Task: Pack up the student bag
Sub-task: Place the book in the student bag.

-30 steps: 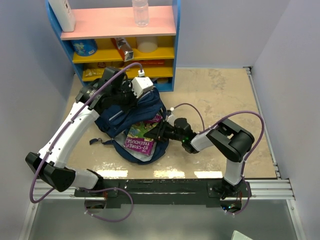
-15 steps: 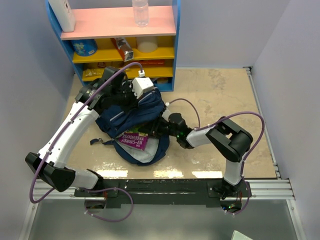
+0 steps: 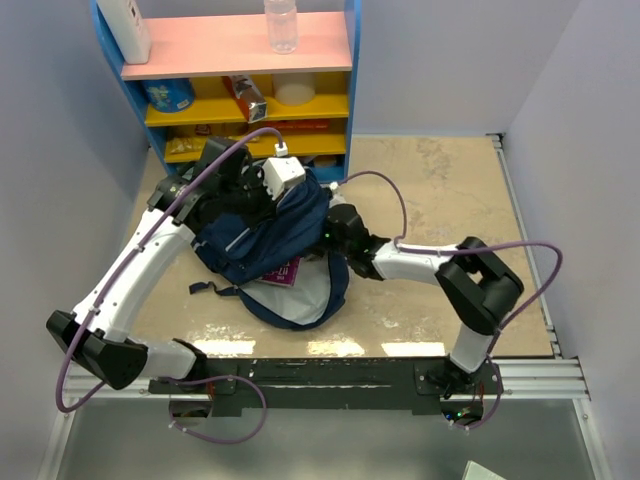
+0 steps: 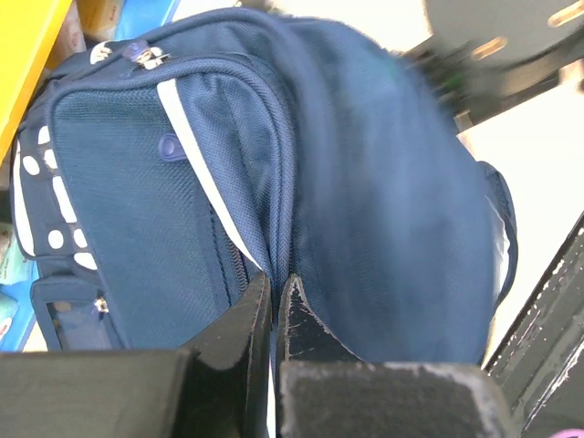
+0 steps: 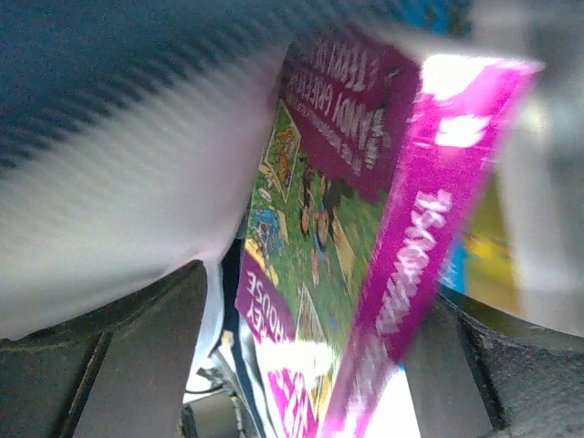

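The student bag (image 4: pixel 383 210) is matt navy woven cloth with a coarse weave and a smooth pale lining, the book (image 5: pixel 333 228) has a glossy paper cover, and the left end effector (image 4: pixel 276 290) is scuffed matt black plastic.

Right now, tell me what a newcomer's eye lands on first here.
The navy student bag lies slumped between the two arms, a fold of its fabric pinched in the left gripper. A bright magenta book sits in the bag's pale-lined mouth, between the open fingers of the right gripper. Behind stands a blue, yellow and pink shelf.
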Robot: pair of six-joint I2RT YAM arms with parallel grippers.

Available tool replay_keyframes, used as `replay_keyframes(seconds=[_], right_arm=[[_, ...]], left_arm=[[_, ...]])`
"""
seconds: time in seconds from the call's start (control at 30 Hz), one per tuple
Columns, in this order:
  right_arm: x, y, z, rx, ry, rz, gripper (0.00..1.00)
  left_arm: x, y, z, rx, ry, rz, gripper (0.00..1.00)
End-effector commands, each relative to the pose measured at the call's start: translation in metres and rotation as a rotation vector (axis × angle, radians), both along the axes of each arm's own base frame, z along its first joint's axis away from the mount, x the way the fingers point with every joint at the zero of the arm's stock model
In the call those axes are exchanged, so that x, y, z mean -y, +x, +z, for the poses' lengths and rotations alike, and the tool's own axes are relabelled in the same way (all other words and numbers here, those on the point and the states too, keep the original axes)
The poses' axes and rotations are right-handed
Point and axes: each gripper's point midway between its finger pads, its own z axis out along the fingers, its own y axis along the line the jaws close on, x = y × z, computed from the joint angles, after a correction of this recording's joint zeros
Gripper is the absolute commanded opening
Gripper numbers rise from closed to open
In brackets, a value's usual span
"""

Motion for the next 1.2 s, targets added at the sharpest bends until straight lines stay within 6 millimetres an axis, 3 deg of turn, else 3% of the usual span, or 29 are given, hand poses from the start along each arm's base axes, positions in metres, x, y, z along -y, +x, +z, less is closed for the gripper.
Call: replay_keyframes(seconds=[0.0,0.03,0.07,0.13,0.17,0.2,0.23,0.3,0.33,0.37,0.4,0.43,0.57,0.63,0.7,0.73,0.77,0.83,0.97,1.17], right_arm=[[0.03,0.002,0.056,0.186,-0.004,-0.079,0.83],[0.035,-0.004,0.048,0.177,-0.023,-0.07,0.91],[0.041,-0.009,0.058,0.202,-0.027,-0.068,0.99],[0.049,-0.025,0.05,0.206,-0.058,-0.043,0.98],[0.053,-0.032,0.062,0.24,-0.049,-0.034,0.96],[0.054,-0.042,0.059,0.247,-0.068,-0.014,0.92],[0.058,-0.051,0.05,0.24,-0.101,-0.002,0.89],[0.059,-0.07,0.044,0.242,-0.129,0.037,0.74],[0.065,-0.081,0.025,0.218,-0.152,0.052,0.66],[0.063,-0.094,0.019,0.209,-0.15,0.077,0.57],[0.066,-0.098,0.017,0.21,-0.149,0.067,0.57],[0.072,-0.106,0.001,0.186,-0.17,0.073,0.57],[0.072,-0.126,-0.014,0.165,-0.166,0.083,0.54],[0.071,-0.124,-0.024,0.156,-0.202,0.075,0.53],[0.069,-0.116,-0.025,0.166,-0.231,0.05,0.43],[0.069,-0.112,-0.027,0.171,-0.247,0.033,0.35],[0.072,-0.102,-0.026,0.185,-0.264,-0.016,0.17],[0.07,-0.09,-0.018,0.208,-0.277,-0.065,0.0],[0.074,-0.065,-0.007,0.231,-0.288,-0.199,0.0],[0.068,-0.044,0.009,0.261,-0.207,-0.313,0.0]], left_arm=[[0.017,0.0,0.041,0.136,-0.125,-0.061,0.0],[0.016,0.001,0.039,0.135,-0.12,-0.058,0.0],[0.015,0.003,0.037,0.137,-0.11,-0.053,0.0],[0.015,0.005,0.03,0.128,-0.1,-0.049,0.0],[0.015,0.006,0.029,0.131,-0.098,-0.047,0.0],[0.015,0.007,0.026,0.129,-0.097,-0.045,0.0],[0.016,0.007,0.025,0.127,-0.097,-0.044,0.0],[0.017,0.009,0.025,0.125,-0.101,-0.043,0.0],[0.018,0.011,0.022,0.119,-0.099,-0.042,0.0],[0.019,0.011,0.022,0.117,-0.103,-0.042,0.0],[0.02,0.012,0.023,0.121,-0.107,-0.04,0.0],[0.021,0.013,0.021,0.115,-0.106,-0.041,0.0],[0.025,0.016,0.022,0.103,-0.121,-0.043,0.0],[0.027,0.016,0.022,0.1,-0.125,-0.045,0.0],[0.027,0.016,0.022,0.097,-0.125,-0.046,0.0],[0.027,0.016,0.023,0.096,-0.126,-0.047,0.0],[0.027,0.015,0.022,0.094,-0.126,-0.048,0.0],[0.026,0.014,0.021,0.092,-0.124,-0.048,0.0],[0.026,0.012,0.022,0.094,-0.124,-0.051,0.0],[0.026,0.01,0.021,0.089,-0.128,-0.058,0.0]])
